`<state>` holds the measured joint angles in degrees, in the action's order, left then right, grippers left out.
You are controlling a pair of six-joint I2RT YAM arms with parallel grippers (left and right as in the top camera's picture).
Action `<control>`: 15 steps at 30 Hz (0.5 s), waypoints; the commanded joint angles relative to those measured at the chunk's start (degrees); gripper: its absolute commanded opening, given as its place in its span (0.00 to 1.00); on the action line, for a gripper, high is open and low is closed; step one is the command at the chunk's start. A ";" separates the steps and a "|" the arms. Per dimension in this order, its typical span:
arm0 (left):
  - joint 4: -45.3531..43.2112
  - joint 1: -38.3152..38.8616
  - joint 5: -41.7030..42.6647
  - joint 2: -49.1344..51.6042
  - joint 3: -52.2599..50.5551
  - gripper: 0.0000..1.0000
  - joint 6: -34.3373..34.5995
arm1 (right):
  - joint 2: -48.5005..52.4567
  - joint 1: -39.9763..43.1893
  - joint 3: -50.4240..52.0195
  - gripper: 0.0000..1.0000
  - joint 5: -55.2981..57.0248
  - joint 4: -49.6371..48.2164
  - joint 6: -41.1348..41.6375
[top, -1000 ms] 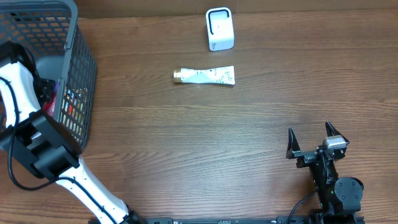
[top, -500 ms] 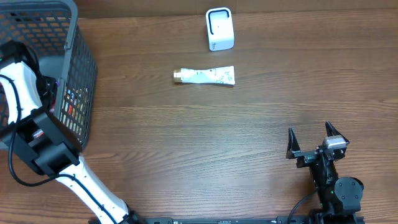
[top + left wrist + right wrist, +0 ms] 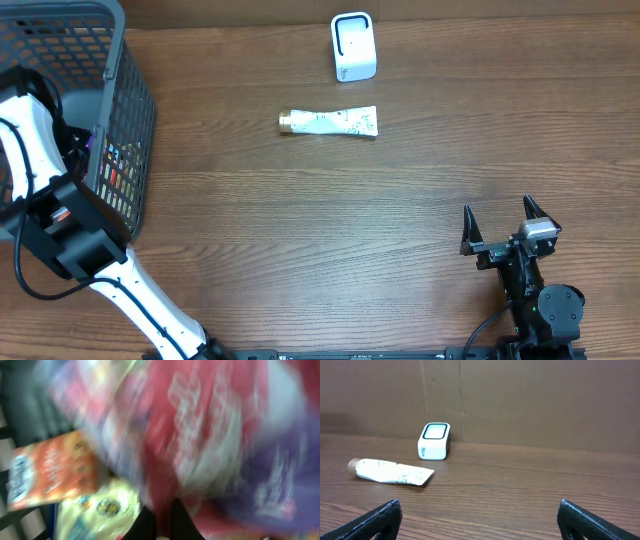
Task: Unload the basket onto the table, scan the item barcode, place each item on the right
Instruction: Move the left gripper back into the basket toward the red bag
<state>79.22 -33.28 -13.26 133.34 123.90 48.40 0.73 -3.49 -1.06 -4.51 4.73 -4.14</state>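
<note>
On the wooden tabletop (image 3: 300, 220) a basket (image 3: 135, 110) is entered by the left claw (image 3: 162, 511), closed beside a blurred red packet (image 3: 200, 435) (grip unclear), judged light, soft, slippery, best pinched at an edge; the right claw (image 3: 497, 218) is held apart.

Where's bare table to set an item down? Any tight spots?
Free: the wide wood stretch of table between basket and right hand, below the tube; also the right side beyond the scanner. Crowded: inside the basket, where packets press around the left hand.
</note>
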 commanded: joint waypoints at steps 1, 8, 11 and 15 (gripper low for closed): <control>4.20 -0.13 0.70 -1.46 9.79 0.04 -3.82 | -0.57 -0.31 0.59 1.00 -0.22 -0.31 -0.22; 9.05 -0.15 0.61 -10.14 27.08 0.07 -10.19 | -0.57 -0.31 0.59 1.00 -0.22 -0.31 -0.22; 9.49 -0.15 -1.88 -12.74 27.61 0.58 -11.13 | -0.57 -0.31 0.59 1.00 -0.22 -0.31 -0.22; 11.67 -0.15 -2.89 -11.17 26.03 1.00 -11.15 | -0.57 -0.31 0.59 1.00 -0.22 -0.31 -0.22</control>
<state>89.65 -33.28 -14.22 119.35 151.46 39.00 0.73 -3.46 -1.06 -4.51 4.71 -4.14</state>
